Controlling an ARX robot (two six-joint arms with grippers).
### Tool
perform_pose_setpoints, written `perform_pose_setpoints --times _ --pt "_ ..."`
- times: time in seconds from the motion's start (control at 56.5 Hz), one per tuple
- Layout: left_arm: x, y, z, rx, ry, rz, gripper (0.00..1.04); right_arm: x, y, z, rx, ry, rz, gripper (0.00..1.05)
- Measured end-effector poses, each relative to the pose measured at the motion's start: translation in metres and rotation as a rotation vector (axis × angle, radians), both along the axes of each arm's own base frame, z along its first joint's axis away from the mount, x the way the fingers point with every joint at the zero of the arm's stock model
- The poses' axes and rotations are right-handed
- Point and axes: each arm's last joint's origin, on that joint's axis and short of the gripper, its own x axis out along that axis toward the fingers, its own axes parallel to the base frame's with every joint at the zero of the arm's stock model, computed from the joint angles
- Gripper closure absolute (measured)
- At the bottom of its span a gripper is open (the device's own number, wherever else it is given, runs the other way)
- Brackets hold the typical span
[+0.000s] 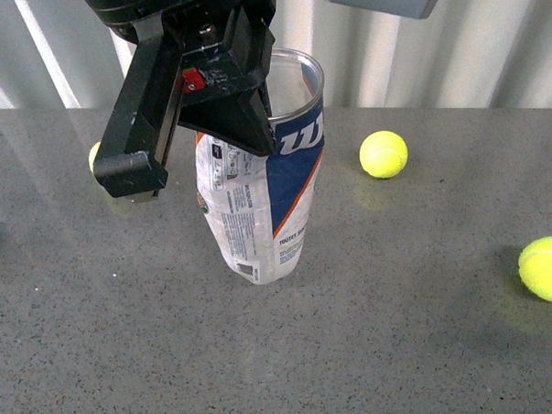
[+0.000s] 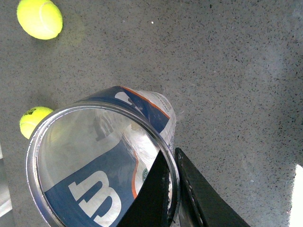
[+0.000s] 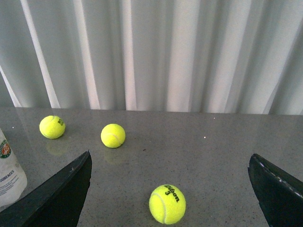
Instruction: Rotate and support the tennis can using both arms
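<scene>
The tennis can [image 1: 258, 208] stands upright on the grey table, open metal rim up, with a white and dark-blue label and a slightly crumpled body. My left gripper [image 1: 254, 133] comes down from above, shut on the can's rim at its left side. In the left wrist view one finger sits inside the tennis can [image 2: 90, 189] and the other outside, so the left gripper [image 2: 171, 152] pinches the rim. The right gripper [image 3: 170, 156] is open, fingers [image 3: 57, 198] wide apart, low over the table. The can [image 3: 9, 170] shows only at that view's edge, well apart from the gripper.
Yellow-green tennis balls lie around: one [image 1: 384, 154] behind the can to the right, one [image 1: 547, 268] at the right edge, one [image 1: 95, 155] half hidden behind the left arm. A Wilson ball [image 3: 167, 204] lies between the right fingers. A white curtain [image 3: 165, 52] backs the table [image 1: 401, 348].
</scene>
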Motion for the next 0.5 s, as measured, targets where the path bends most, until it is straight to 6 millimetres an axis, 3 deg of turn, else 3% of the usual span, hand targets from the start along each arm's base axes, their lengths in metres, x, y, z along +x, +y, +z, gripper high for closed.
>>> perform_pose_setpoints --times 0.496 --pt "0.020 -0.001 -0.031 0.107 -0.005 -0.016 1.01 0.000 0.000 0.000 0.000 0.000 0.000 0.07"
